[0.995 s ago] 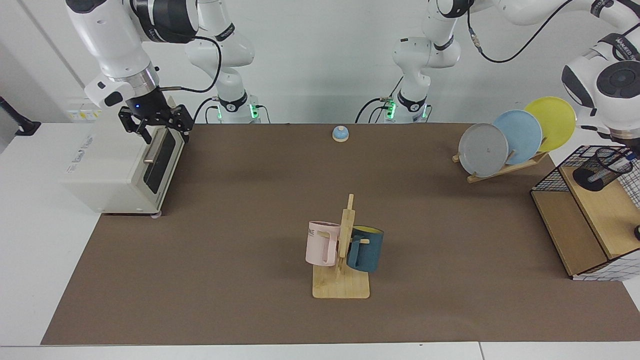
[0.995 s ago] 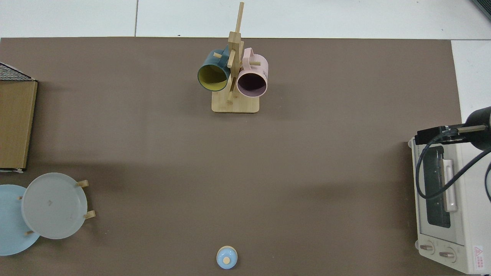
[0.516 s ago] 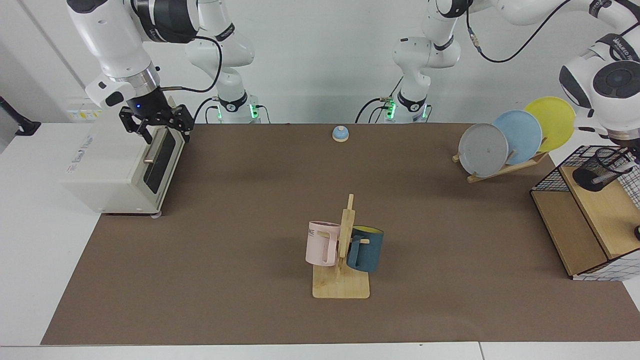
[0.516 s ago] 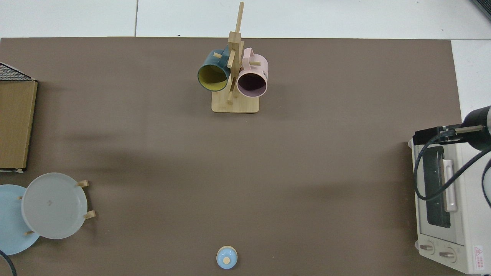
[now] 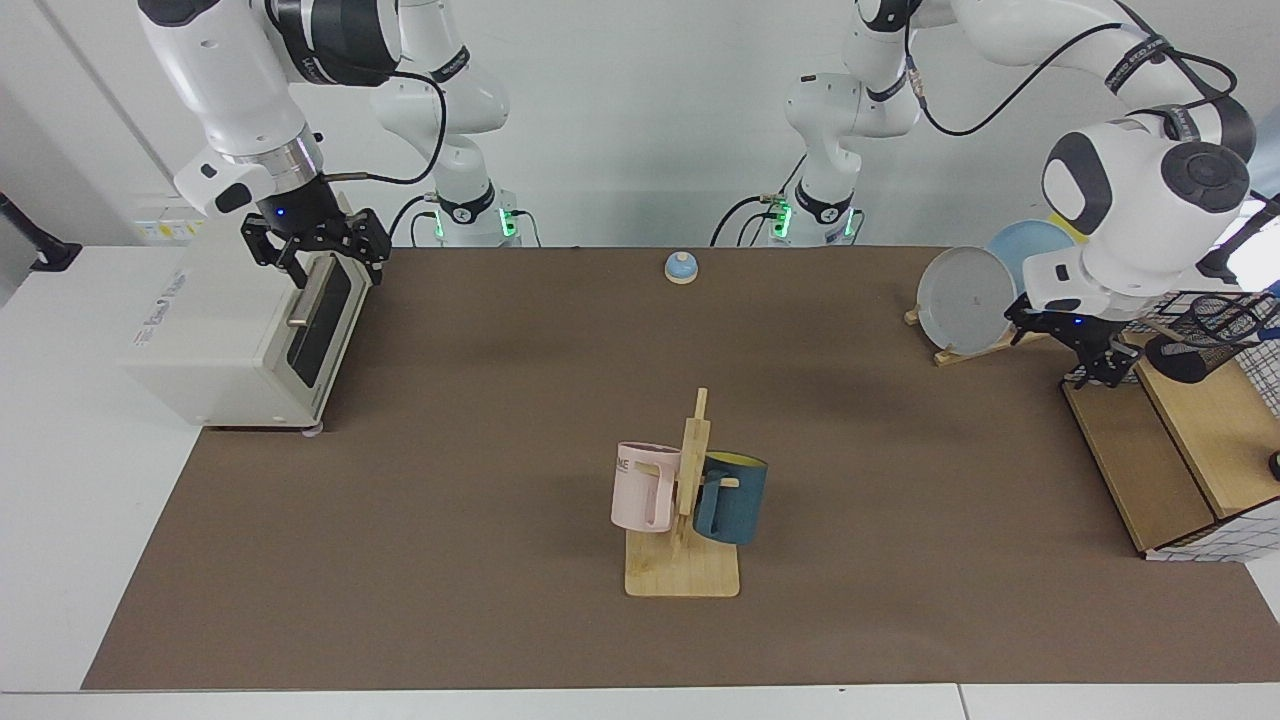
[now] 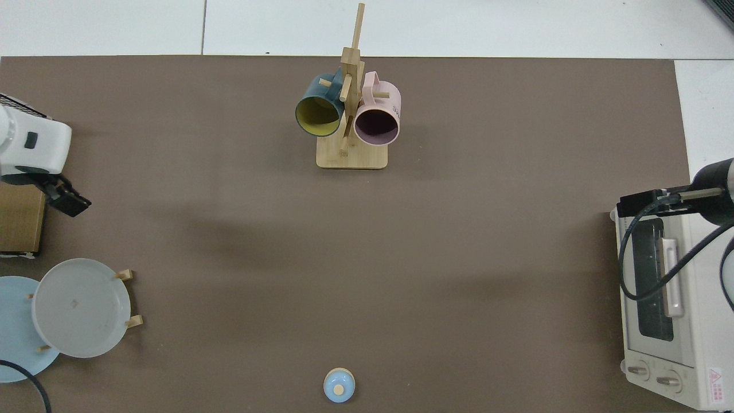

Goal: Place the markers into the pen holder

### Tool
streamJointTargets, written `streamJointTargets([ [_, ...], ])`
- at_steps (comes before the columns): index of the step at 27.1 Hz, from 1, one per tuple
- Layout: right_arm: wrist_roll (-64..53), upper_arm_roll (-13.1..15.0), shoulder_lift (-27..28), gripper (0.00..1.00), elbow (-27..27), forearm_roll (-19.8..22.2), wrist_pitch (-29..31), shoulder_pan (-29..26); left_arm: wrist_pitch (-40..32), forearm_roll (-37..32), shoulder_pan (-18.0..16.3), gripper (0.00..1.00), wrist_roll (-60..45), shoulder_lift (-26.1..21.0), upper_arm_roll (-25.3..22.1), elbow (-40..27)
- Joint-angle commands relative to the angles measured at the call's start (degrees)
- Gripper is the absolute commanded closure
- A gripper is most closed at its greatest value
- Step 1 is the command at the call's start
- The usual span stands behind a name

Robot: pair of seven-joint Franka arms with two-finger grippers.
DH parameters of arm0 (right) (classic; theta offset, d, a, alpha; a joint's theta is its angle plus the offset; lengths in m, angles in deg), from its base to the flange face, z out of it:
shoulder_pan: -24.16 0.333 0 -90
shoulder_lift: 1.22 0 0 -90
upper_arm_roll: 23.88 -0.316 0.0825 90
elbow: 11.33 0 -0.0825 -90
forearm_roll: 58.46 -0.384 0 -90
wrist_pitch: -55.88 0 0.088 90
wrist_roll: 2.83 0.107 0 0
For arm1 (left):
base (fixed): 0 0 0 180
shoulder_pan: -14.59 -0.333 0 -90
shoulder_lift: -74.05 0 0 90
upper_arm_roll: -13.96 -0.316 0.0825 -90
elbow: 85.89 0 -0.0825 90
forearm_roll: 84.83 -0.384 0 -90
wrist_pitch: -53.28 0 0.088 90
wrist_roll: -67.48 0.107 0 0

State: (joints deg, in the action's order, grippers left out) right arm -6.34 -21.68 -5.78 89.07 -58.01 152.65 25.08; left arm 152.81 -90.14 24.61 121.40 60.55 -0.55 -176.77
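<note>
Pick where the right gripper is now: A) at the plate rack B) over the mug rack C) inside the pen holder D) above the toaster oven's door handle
D: the right gripper hangs just above the toaster oven at its door handle, well away from the mug rack.

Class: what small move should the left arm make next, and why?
Probably lift the left hand clear of the wire basket: it hangs at the basket's corner, beside the pen holder, with no marker visible in it. The right hand waits, open, above the toaster oven.
</note>
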Motion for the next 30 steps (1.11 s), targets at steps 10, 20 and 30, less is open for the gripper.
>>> streamJointTargets([
  [10, -1.9, -0.3, -1.3, 0.0, 1.6, -0.1, 1.4, -0.5, -3.4, 4.5, -5.2, 0.0, -31.9, 3.9, 11.4, 0.8],
  [20, -1.9, -0.4, -1.3, 0.0, 1.6, -0.1, 1.4, -0.5, -7.3, 5.0, -7.6, 0.0, -46.5, 10.3, 12.4, 1.5],
  [30, -1.9, -0.3, -1.2, 0.0, 1.6, -0.1, 1.4, -0.5, -12.0, 5.0, -6.8, 0.0, -51.5, 15.4, 12.0, -0.6],
])
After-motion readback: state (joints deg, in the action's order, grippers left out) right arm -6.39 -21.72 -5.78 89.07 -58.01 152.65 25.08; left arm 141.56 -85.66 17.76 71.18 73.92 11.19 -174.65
